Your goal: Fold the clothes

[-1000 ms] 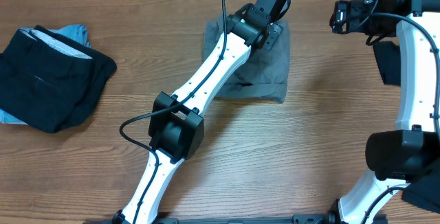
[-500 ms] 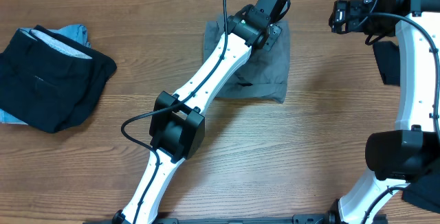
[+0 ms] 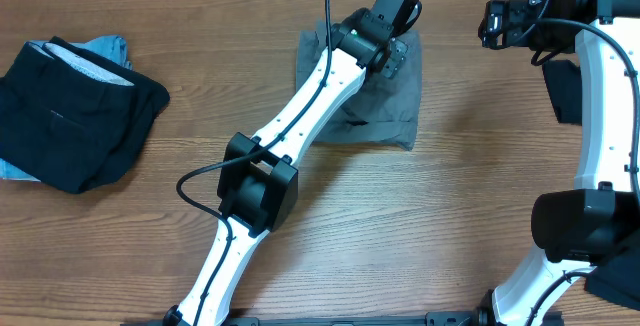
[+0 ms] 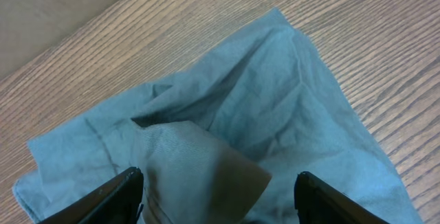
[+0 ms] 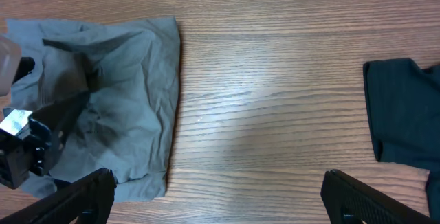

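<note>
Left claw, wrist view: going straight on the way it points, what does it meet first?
Most likely the grey garment, at the raised fold sitting between the left claw's open fingers; depth is hard to judge.

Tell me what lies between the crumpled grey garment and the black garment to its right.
Nothing. In the right wrist view, only bare wooden table separates the wrinkled grey cotton garment from the black fabric garment.
</note>
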You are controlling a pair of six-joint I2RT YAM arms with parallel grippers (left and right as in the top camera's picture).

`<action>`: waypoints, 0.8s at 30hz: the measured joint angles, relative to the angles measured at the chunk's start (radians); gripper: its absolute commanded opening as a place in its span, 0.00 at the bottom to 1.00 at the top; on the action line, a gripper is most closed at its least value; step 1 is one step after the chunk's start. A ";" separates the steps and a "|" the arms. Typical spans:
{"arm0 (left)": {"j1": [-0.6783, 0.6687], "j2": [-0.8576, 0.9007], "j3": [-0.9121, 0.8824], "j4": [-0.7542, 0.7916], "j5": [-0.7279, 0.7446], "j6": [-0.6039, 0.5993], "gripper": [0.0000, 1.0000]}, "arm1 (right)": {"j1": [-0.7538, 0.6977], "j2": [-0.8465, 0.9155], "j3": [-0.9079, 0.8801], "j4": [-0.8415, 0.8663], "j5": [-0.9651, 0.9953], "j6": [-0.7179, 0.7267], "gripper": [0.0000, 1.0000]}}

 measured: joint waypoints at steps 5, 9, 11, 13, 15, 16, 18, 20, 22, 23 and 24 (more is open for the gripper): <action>0.000 0.001 -0.037 0.025 -0.023 -0.027 0.71 | 0.000 0.000 0.000 0.000 0.000 0.000 1.00; 0.000 0.002 -0.045 0.045 -0.058 -0.051 0.40 | 0.000 0.000 0.000 0.000 0.000 0.000 1.00; 0.000 0.002 -0.045 0.053 -0.083 -0.065 0.25 | 0.000 0.000 0.000 0.000 0.000 0.000 1.00; 0.000 0.002 -0.045 0.053 -0.094 -0.068 0.18 | 0.000 0.000 0.000 0.000 0.000 0.000 1.00; 0.000 0.002 -0.045 0.053 -0.101 -0.071 0.17 | 0.000 0.000 0.000 -0.001 0.000 0.000 1.00; 0.000 0.002 -0.045 0.053 -0.102 -0.071 0.17 | 0.000 0.000 0.000 0.000 0.000 0.000 1.00; 0.001 0.002 -0.045 0.053 -0.107 -0.072 0.17 | 0.000 0.000 0.000 0.000 0.000 0.000 1.00; 0.005 0.002 -0.045 0.053 -0.128 -0.072 0.17 | 0.000 0.000 0.000 0.000 0.000 0.000 1.00; 0.013 0.002 -0.045 0.053 -0.162 -0.071 0.18 | 0.000 0.000 0.000 0.000 0.000 0.000 1.00; 0.019 0.002 -0.045 0.053 -0.182 -0.071 0.18 | 0.000 0.000 0.000 0.000 0.000 0.000 1.00; 0.028 0.002 -0.045 0.053 -0.208 -0.071 0.19 | 0.000 0.000 0.000 0.000 0.000 0.000 1.00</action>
